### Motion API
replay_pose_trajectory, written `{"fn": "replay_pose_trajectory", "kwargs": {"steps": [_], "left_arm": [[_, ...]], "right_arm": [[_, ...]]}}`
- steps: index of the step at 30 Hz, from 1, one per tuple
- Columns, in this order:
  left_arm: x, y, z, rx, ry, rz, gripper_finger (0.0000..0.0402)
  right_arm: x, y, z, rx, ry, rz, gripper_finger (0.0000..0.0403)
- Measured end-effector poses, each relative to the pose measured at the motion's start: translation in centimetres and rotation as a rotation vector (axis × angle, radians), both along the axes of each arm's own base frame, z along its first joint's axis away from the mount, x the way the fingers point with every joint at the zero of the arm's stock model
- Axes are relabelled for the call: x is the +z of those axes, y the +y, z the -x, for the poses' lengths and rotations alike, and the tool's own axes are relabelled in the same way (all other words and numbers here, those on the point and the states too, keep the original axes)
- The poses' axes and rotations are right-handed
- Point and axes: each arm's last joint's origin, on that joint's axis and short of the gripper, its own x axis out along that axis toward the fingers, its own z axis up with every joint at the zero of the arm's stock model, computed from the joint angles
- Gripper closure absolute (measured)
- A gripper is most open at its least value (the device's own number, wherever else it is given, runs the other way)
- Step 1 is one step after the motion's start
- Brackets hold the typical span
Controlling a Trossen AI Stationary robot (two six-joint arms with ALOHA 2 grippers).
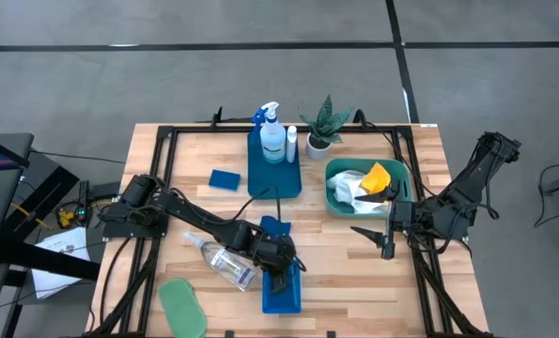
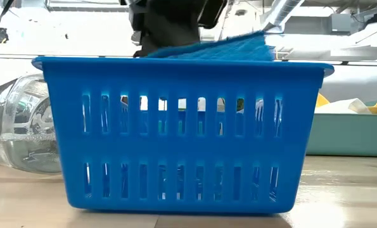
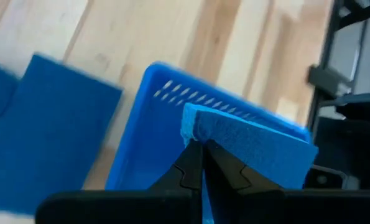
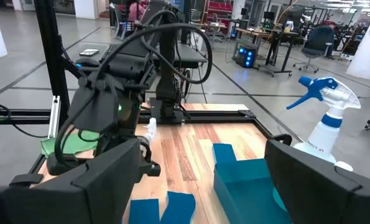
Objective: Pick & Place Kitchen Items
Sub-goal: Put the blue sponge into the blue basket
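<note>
My left gripper point(image 1: 281, 266) is shut on a small blue square sponge point(image 3: 253, 146) over the open top of a blue slotted basket point(image 1: 281, 293) near the table's front edge. In the low view the sponge point(image 2: 220, 45) shows just above the basket's rim point(image 2: 175, 63). A second blue sponge point(image 1: 274, 227) lies flat on the table just beyond the basket, and a third point(image 1: 225, 178) lies farther back to the left. My right gripper point(image 1: 378, 239) hangs open and empty in front of the teal tub point(image 1: 340, 202). My left gripper pinches the sponge's edge near one corner point(image 3: 193, 129) between its two fingers, which slant down from the table's left. The sponge is tilted over the basket's opening. Whether it touches the rim, I cannot tell.
A clear plastic bottle point(image 1: 221, 258) lies on its side left of the basket, a flat green item point(image 1: 180, 305) at the front left. A blue tray point(image 1: 274, 183) at the back holds a spray bottle point(image 1: 270, 131) and a white bottle point(image 1: 291, 143). The potted plant point(image 1: 324, 127) stands beside it. White and yellow cloths point(image 1: 365, 181) fill the tub.
</note>
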Motion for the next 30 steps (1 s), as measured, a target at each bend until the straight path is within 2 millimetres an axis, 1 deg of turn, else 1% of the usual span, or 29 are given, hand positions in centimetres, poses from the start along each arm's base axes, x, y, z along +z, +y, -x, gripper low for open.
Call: {"fn": "replay_pose_trajectory", "kwargs": {"steps": [4, 13, 28, 30], "left_arm": [[-0.3, 0.1, 0.2, -0.005, 0.034, -0.026, 0.0401], [-1.0, 0.1, 0.1, -0.015, 0.053, -0.040, 0.0401], [-1.0, -0.3, 0.2, -0.023, 0.045, -0.041, 0.0401], [-1.3, -0.4, 0.1, -0.023, 0.044, -0.041, 0.0401]], "right_arm": [[0.0, 0.0, 0.0, 0.000, 0.001, -0.001, 0.0067], [0.0, 0.0, 0.0, 0.001, 0.001, 0.000, 0.0067], [0.0, 0.0, 0.0, 0.001, 0.002, 0.002, 0.0067], [0.0, 0.0, 0.0, 0.001, 0.002, 0.002, 0.0067]]}}
